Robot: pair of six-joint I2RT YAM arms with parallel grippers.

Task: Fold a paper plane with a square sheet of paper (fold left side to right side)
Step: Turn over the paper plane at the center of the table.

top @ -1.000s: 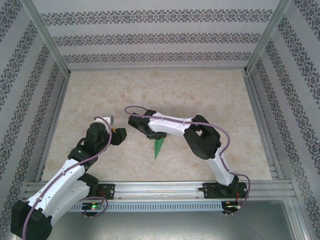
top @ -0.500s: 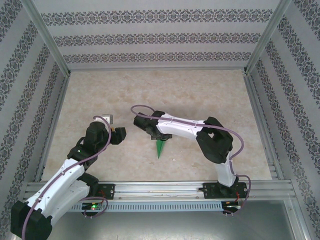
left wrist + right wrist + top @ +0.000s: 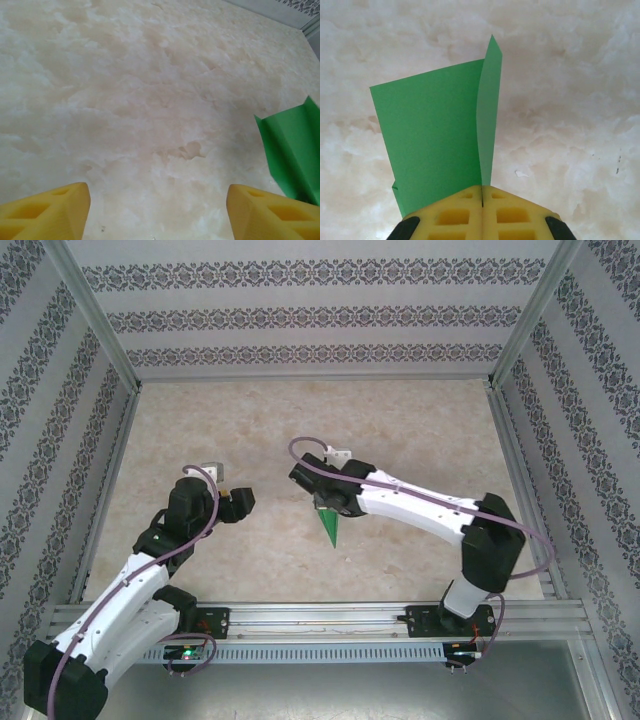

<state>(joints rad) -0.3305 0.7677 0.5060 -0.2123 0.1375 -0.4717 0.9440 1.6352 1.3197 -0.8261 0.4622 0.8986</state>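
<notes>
The right pincer (image 3: 327, 510) is reaching over the middle of the marbled tabletop (image 3: 400, 430), its arm stretching in from the near right. Its yellow fingers (image 3: 462, 217) are pressing flat together, and the bright-green paper plane (image 3: 435, 135) is being pinched in the seam between them. From the right wrist camera, one broad green panel is spreading to the left of the grip while a narrower layer is standing on edge along the crease, rising to a point.

In the overhead view the paper plane (image 3: 330, 528) is showing as a slim dart just below the right pincer, its sharp tip pointing toward the near edge of the tabletop. Whether the tip is touching the surface I cannot tell.

The left pincer (image 3: 243, 502) is sitting left of the plane and apart from it, angled toward it. Its two yellow fingers (image 3: 45, 210) are standing wide apart with bare tabletop (image 3: 150, 75) between them and nothing in their grip. A corner of the green paper plane (image 3: 295, 150) is showing at the right edge of the left wrist camera, above the right-hand finger.
</notes>
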